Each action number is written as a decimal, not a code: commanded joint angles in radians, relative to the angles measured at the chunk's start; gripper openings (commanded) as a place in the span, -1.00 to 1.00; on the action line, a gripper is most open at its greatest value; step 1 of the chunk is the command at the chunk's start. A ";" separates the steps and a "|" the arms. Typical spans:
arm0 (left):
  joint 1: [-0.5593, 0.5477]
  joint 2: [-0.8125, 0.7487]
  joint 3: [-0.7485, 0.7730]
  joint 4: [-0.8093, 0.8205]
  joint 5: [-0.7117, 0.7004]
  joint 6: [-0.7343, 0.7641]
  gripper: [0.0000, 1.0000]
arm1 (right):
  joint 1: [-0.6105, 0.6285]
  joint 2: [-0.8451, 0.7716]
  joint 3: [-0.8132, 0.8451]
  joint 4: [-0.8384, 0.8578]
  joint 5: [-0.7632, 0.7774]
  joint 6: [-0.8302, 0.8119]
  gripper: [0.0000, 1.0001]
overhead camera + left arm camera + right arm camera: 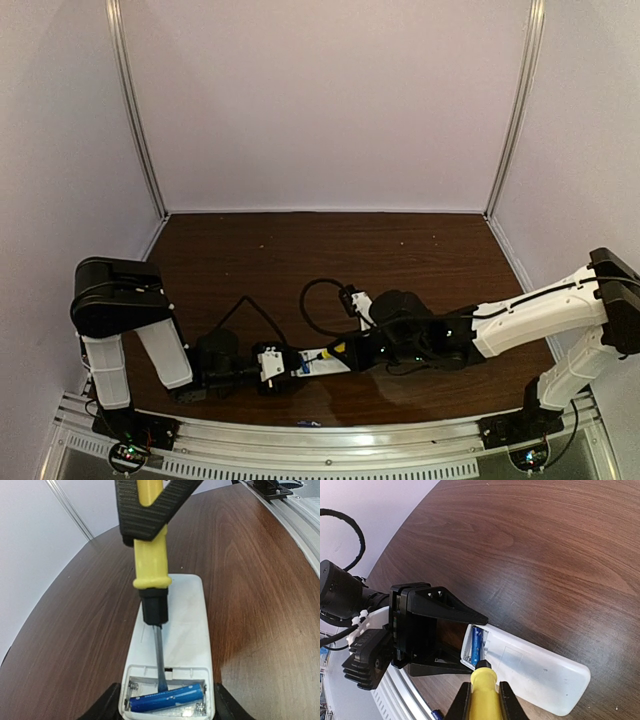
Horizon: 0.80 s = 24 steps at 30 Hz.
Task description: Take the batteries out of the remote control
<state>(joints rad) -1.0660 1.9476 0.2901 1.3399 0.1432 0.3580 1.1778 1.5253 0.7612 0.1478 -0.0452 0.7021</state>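
The white remote control lies back-up on the table, its battery bay open. My left gripper is shut on its bay end, one finger on each side. One blue battery lies slanted in the bay; the slot beside it is bare. My right gripper is shut on the yellow handle of a screwdriver. The blade tip touches the battery's far side. A second blue battery lies loose by the front rail. In the top view the remote sits between both grippers.
The metal rail runs along the table's near edge, just in front of the left gripper. White walls enclose the dark wooden table. A black cable loops over the table by the right arm.
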 commanded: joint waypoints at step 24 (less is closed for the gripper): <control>-0.005 0.011 -0.002 0.334 0.014 0.033 -1.00 | 0.056 0.068 0.074 -0.132 0.095 -0.055 -1.00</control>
<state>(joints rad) -1.0660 1.9476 0.2901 1.3403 0.1432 0.3603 1.2251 1.5543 0.8017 0.1066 -0.0406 0.6575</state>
